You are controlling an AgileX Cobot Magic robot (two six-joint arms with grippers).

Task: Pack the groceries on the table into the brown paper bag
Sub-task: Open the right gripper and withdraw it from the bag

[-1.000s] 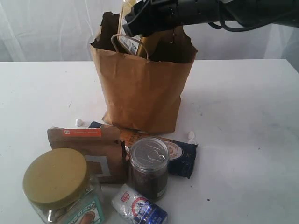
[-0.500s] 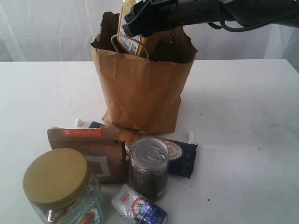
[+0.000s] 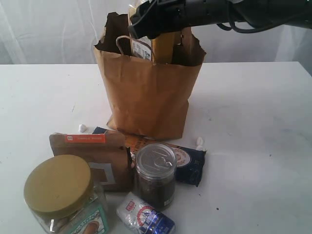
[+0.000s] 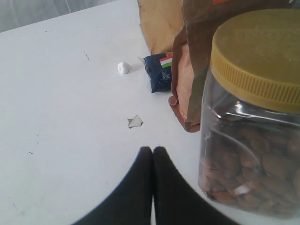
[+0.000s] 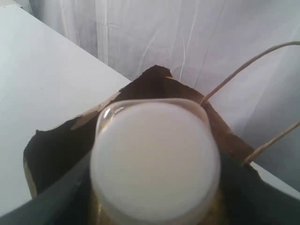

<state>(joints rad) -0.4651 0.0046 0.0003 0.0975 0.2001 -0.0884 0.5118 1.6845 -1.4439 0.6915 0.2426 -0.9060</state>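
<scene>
— Where does that tall crumpled brown paper bag (image 3: 146, 97) stand?
— Upright, toward the back of the white table (image 3: 253, 112). The right gripper (image 3: 148, 22) hangs over its mouth, clasped on the white-capped bottle of yellow grain (image 3: 163, 46), and the bottle's lower part sits below the rim.
— So how much is packed?
— I'd say hardly any. I can't see what else is inside. Five things wait in front: the gold-lidded clear jar (image 3: 61, 195), the brown pouch with the orange label (image 3: 95, 158), the dark-filled clear can (image 3: 155, 173), the blue and orange spaghetti pack (image 3: 190, 165) lying flat behind the can, and the small white and blue packet (image 3: 145, 218).
— And the left gripper (image 4: 152, 152)?
— Clenched on nothing, well above the table just beside the jar.
— Any snags?
— The rim is ragged, and the twisted paper handle (image 3: 118, 45) loops right beside the bottle. The groceries huddle together, touching, so picking one looks tight, though the table's right side lies open
</scene>
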